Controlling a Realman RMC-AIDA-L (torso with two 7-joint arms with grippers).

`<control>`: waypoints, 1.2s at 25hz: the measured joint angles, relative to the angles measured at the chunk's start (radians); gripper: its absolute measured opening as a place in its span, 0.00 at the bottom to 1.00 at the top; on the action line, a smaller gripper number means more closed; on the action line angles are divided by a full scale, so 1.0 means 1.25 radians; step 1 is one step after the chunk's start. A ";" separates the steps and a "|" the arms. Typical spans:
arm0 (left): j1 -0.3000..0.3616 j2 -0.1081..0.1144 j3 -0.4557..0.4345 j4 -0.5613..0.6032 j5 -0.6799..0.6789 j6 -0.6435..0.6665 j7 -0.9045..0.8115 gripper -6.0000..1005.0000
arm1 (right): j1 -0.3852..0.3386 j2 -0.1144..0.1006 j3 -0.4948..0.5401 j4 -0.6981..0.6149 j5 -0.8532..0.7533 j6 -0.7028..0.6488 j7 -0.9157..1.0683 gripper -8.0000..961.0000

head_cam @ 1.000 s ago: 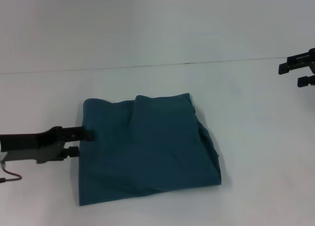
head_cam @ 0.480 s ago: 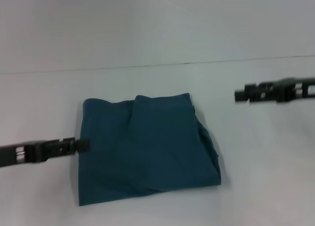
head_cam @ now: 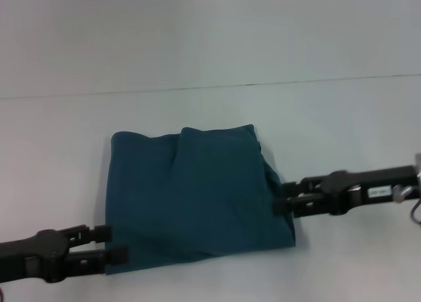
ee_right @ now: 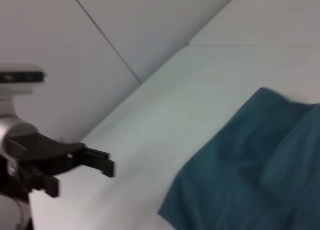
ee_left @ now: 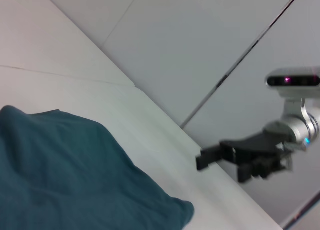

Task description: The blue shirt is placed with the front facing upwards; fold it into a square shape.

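The shirt (head_cam: 197, 197) lies folded in a rough square mid-table (head_cam: 342, 118). The left tool (head_cam: 118, 244), fingers parted, sits at its near-left corner. The right tool (head_cam: 281, 204), fingers wide apart, touches its right edge.

A plain white table (head_cam: 197, 104) fills the scene. Behind it stands a pale grey wall (head_cam: 197, 32), evenly lit.

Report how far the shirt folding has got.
Done: the dark teal-blue cotton shirt lies folded into a rough square on the white table. In hand: the left gripper sits open at its near left corner; the right gripper is at its right edge. Left: perhaps tidying the uneven right edge.
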 joint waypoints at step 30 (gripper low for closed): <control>-0.033 -0.024 0.000 -0.083 -0.008 -0.105 -0.084 0.93 | -0.008 0.016 0.079 0.136 0.027 0.072 -0.018 0.83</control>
